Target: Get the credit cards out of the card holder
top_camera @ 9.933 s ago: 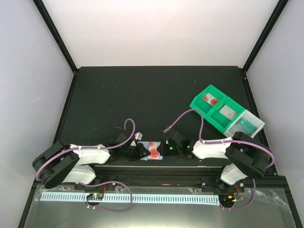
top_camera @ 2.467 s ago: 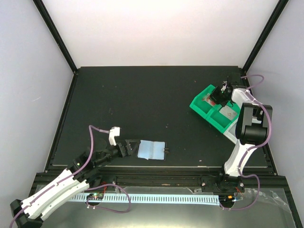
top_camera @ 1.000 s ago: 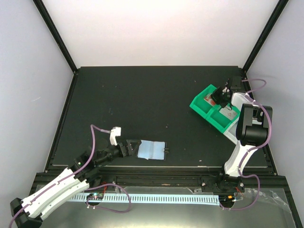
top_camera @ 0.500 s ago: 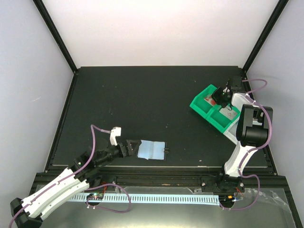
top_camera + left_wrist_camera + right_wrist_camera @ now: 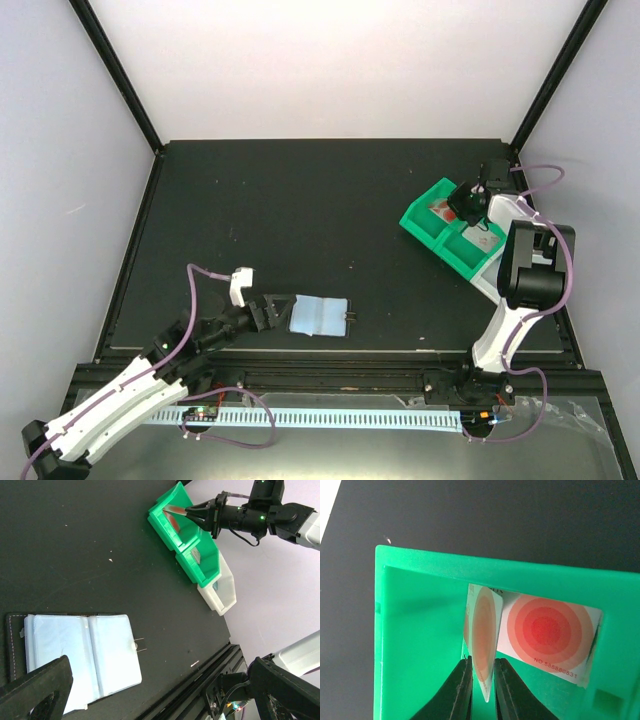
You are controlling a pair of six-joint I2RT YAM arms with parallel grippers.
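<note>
R gripper (image 5: 483, 661) clamped on white/red card (image 5: 484, 625), on edge in end bay of green tray (image 5: 420, 630), over 2nd red-circle card (image 5: 547, 630) lying flat. L gripper (image 5: 280, 311) jaws wide apart, empty, just beside card holder (image 5: 320, 316), open flat, pale side up.

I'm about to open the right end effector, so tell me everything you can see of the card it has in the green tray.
The card is thin and plastic-looking, white with pale red rings and rounded corners. It stands on edge, almost edge-on to the right wrist camera, between the two fingers of the right end effector, which sit close against both faces. It is inside the end compartment of the green tray, beside a second card with red rings and a printed number. Whether it touches the tray floor cannot be told.
</note>
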